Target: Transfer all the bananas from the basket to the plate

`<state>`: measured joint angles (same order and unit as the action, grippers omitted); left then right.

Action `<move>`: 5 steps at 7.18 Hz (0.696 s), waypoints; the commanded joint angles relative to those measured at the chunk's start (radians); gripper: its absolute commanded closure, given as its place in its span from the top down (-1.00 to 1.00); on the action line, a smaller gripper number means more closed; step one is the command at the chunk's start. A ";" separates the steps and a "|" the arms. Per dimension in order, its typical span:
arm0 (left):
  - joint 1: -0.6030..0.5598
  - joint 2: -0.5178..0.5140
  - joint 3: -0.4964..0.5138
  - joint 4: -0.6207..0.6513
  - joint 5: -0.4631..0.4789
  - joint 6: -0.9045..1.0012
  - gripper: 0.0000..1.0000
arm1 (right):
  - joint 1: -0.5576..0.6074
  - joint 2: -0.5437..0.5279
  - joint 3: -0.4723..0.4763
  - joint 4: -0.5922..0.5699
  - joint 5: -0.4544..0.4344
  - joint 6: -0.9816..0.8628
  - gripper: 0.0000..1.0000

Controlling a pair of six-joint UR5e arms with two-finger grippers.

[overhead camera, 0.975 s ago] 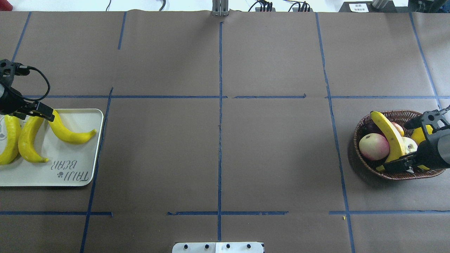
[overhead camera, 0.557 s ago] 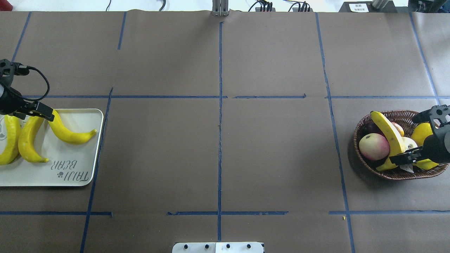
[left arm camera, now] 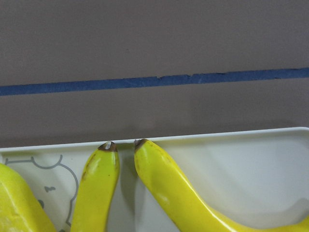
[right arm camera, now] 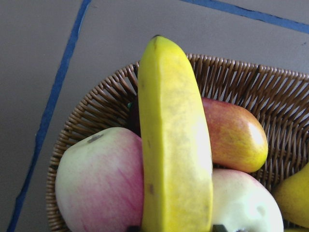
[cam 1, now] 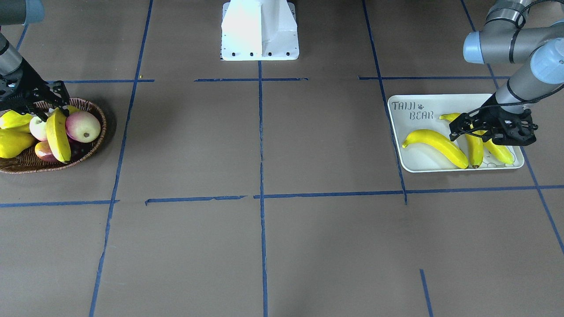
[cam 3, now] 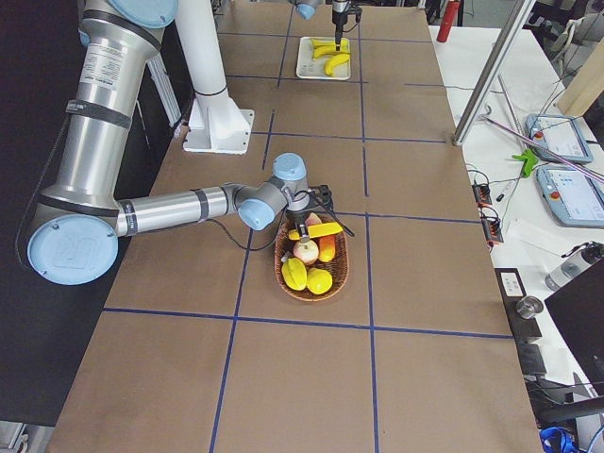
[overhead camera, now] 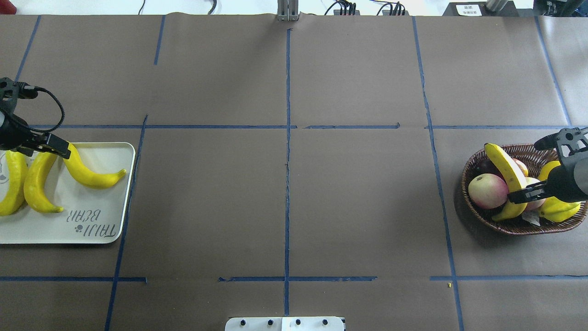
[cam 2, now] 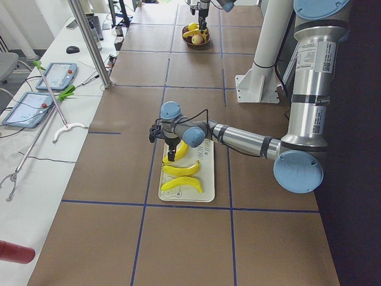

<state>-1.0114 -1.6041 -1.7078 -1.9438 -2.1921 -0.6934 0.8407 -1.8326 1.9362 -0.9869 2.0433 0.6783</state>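
- The table (overhead camera: 294, 207) carries one plate (overhead camera: 92, 225) at its left end and one basket (overhead camera: 523, 148) at its right end, well apart, with bare brown paper between them.
- On the plate lie three bananas: one (overhead camera: 89, 174) nearest the table's middle, a second (overhead camera: 36, 184) beside it, and a third (overhead camera: 11, 188) at the left edge.
- A fourth banana (overhead camera: 505, 170), the only one in the basket, is propped on a pink apple (overhead camera: 487, 191) and several other fruits, too overlapped to count. Its long axis runs from the basket's near side to a tip over the far rim.
- The right gripper (overhead camera: 523, 195), by far the nearer, sits astride that banana some way in from its near end, with the fruit stretching straight away from it. Its jaws stand about a banana's width apart; whether they press cannot be told. A lift from there looks like the next move.
- The left gripper (overhead camera: 59, 149) hangs over the plate's far edge by the banana tips, holding nothing. Its jaws are wide open.
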 commanded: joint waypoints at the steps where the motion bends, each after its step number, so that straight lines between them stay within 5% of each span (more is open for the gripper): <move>1: -0.001 0.006 -0.009 -0.001 0.000 -0.002 0.99 | 0.000 0.024 -0.020 -0.001 0.000 0.004 0.03; 3: -0.001 0.010 -0.013 0.000 0.000 0.000 0.99 | 0.000 0.024 -0.026 0.002 0.005 0.004 -0.49; 5: -0.001 0.010 -0.013 0.000 0.000 -0.002 0.99 | 0.065 0.024 -0.017 0.004 0.047 0.001 -0.73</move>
<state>-1.0124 -1.5944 -1.7206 -1.9436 -2.1921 -0.6937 0.8631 -1.8086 1.9167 -0.9844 2.0606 0.6819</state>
